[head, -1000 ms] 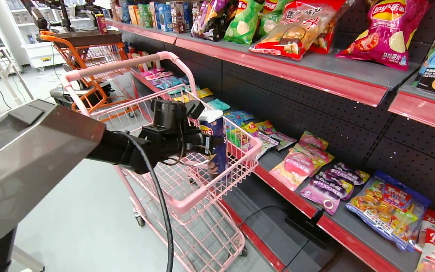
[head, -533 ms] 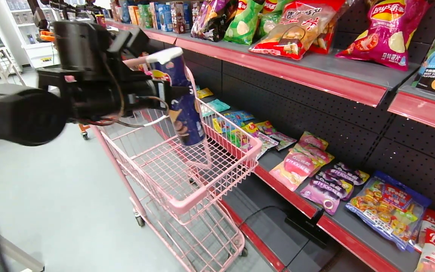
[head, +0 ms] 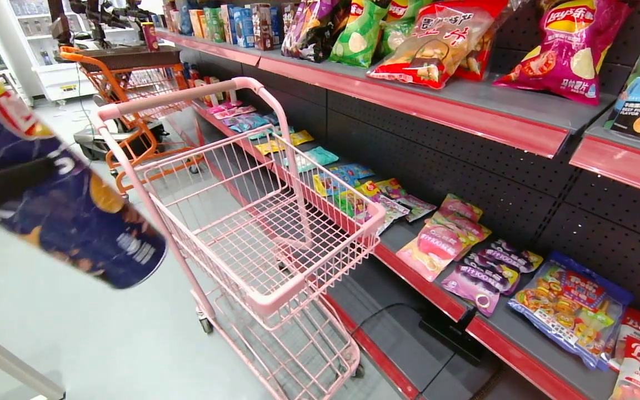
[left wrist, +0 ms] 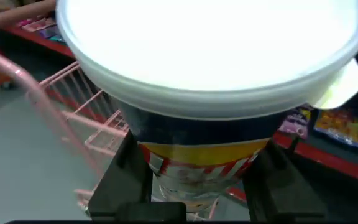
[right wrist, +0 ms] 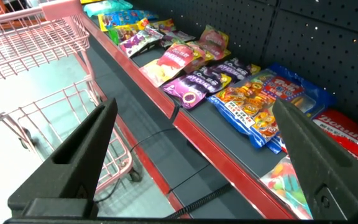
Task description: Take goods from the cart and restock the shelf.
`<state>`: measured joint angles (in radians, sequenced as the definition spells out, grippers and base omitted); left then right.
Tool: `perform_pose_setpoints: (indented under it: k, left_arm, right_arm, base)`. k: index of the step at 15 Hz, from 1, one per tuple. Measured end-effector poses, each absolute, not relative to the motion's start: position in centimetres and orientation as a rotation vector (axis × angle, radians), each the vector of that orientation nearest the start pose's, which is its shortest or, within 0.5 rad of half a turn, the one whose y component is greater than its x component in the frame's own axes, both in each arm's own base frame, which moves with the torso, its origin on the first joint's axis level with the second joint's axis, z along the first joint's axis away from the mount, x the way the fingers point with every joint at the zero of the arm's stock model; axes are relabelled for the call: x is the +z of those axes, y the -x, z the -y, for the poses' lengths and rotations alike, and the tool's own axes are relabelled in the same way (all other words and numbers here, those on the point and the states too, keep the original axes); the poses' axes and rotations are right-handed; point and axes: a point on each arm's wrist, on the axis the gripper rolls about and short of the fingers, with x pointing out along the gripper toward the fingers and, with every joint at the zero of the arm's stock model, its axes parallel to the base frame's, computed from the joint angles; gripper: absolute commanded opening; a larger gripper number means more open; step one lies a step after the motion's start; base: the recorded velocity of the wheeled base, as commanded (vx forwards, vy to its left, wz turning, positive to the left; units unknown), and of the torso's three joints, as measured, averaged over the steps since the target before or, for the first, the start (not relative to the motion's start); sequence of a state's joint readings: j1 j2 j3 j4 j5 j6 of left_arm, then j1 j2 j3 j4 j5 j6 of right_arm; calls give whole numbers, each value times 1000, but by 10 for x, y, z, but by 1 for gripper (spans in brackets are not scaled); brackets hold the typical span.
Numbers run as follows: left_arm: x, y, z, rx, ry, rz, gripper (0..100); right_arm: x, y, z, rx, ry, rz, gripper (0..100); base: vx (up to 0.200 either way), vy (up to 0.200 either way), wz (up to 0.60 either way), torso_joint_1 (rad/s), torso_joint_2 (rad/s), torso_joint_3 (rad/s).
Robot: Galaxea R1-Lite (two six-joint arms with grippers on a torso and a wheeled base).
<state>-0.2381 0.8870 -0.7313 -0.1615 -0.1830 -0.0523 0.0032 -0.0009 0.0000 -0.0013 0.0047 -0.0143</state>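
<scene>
Holding the dark blue cardboard chip can (head: 70,222) clamped in its left gripper (left wrist: 201,183), right gripper (right wrist: 191,162) with fingers apart, the robot likely must swing right toward the red-edged shelf (head: 464,97).

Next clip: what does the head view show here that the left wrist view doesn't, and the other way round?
Head view's own: the chip can's side down to its base, the chip bags on the upper shelf, and an orange cart down the aisle.
Left wrist view's own: the can's white lid from above, with the left gripper's fingers pressed to either side of the can below it.
Shared: the can itself, the pink cart, and the snack packets on the lower shelf.
</scene>
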Motion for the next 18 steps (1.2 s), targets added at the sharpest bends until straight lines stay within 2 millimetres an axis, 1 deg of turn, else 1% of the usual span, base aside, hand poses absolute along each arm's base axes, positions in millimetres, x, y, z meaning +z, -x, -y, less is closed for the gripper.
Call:
perform_pose_setpoints:
  k: [2, 3, 5, 8, 11, 14, 18]
  left_arm:
    - [254, -53, 13, -298, 32, -58, 0]
    - [242, -38, 9, -246, 25, -85, 0]
    - [231, -21, 5, -220, 24, -63, 0]
    - [215, -7, 2, -217, 17, -44, 0]
    - [196, 2, 0, -217, 8, -46, 0]
    - [182, 10, -1, -220, -11, -25, 0]
    - [177, 15, -2, -231, -19, -4, 0]
  right_arm:
    - [76, 23, 0, 6, 14, 2, 100]
    - [76, 23, 0, 5, 14, 2, 100]
    - [76, 23, 0, 4, 12, 2, 100]
    - [76, 23, 0, 2, 11, 2, 100]
    - [75, 23, 0, 3, 10, 1, 100]
    - [76, 23, 0, 2, 10, 2, 100]
    - [76, 23, 0, 3, 10, 2, 100]
  base:
    - [0, 0, 0, 0, 0, 0]
    - [0, 0, 0, 0, 0, 0]
    - [0, 0, 0, 0, 0, 0]
    - [0, 0, 0, 0, 0, 0]
    - [0, 0, 0, 14, -63, -51]
    - [0, 0, 0, 77, -377, -295]
    - [0, 0, 0, 134, -467, -350]
